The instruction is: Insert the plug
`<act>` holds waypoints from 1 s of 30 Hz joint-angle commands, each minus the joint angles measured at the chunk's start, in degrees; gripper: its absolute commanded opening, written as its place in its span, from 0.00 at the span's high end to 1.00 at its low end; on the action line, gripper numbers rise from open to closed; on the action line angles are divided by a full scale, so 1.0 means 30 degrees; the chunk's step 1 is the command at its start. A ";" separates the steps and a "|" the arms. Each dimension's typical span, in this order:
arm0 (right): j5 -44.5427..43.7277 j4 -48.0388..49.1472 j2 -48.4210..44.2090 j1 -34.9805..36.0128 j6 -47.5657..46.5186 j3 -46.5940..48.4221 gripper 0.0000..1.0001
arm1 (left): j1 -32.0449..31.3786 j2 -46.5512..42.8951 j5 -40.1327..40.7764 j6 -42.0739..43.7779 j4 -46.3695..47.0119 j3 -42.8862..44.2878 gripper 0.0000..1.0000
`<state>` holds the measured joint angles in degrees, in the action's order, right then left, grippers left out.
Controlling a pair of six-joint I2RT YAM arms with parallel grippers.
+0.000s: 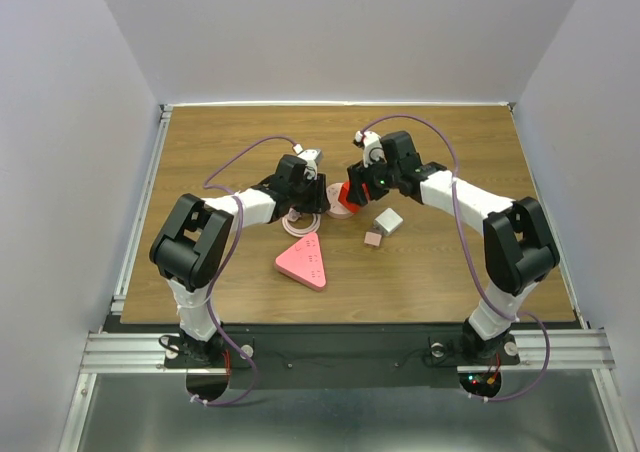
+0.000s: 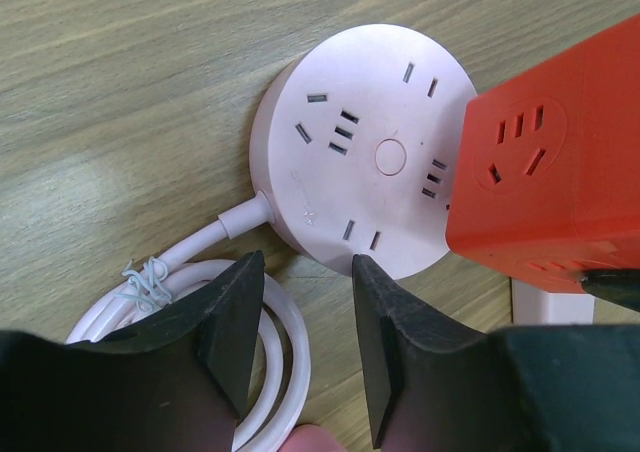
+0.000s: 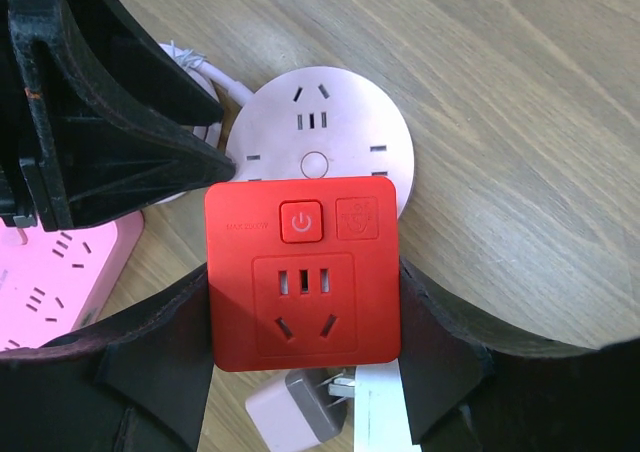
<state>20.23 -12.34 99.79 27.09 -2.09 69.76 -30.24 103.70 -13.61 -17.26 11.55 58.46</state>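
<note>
Two arms reach inward over the wooden table [image 1: 200,152] in the top external view. The right gripper [image 1: 355,185] carries a red square plastic socket block [image 1: 350,194] near the table's centre, just beside the left gripper [image 1: 312,194]. A round pale-pink socket hub [image 1: 338,209] lies partly under the red block. Nearer the arm bases lie a pink triangular power strip [image 1: 303,262], a grey cube adapter [image 1: 388,219] and a small pinkish block [image 1: 373,239], the last two close together.

Left wrist view: the left gripper [image 2: 305,272] has its fingers spread by a narrow gap with nothing between them. They hover at the hub's [image 2: 360,142] near edge. A coiled white cable [image 2: 230,222] leaves the hub's side and loops beneath the left finger. The red block [image 2: 540,172] overlaps the hub's right edge, tilted (whether it touches the hub cannot be told from here).

Right wrist view: the right gripper [image 3: 302,302] pinches the red block [image 3: 302,272] by its two opposite sides, socket face and power button toward the camera. The block covers the near rim of the hub [image 3: 320,132]. The triangular strip [image 3: 60,282] shows at the left edge.
</note>
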 commanded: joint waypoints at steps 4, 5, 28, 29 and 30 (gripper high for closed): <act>-0.0063 0.1329 0.0136 0.0169 -0.0505 0.1240 0.99 | 0.0119 0.0091 -0.0474 0.0039 0.0222 -0.0150 0.51; -0.0034 0.1330 0.0194 0.0198 -0.0505 0.1298 1.00 | 0.0119 0.0062 -0.0503 0.0039 0.0222 -0.0150 0.51; -0.1205 0.1271 0.0838 0.0519 -0.1150 0.1181 0.99 | 0.0236 0.0237 -0.0767 0.0156 0.0046 0.0085 0.55; -0.1409 0.1300 0.0868 0.0520 -0.1208 0.1181 1.00 | 0.0265 0.0296 -0.0796 0.0156 0.0046 0.0085 0.55; -0.1527 0.1300 0.0897 0.0549 -0.1267 0.1152 1.00 | 0.0265 0.0326 -0.0855 0.0185 0.0046 0.0114 0.55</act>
<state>18.15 -11.51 102.15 28.01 -4.29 71.20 -29.87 103.90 -15.05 -17.26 11.70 58.46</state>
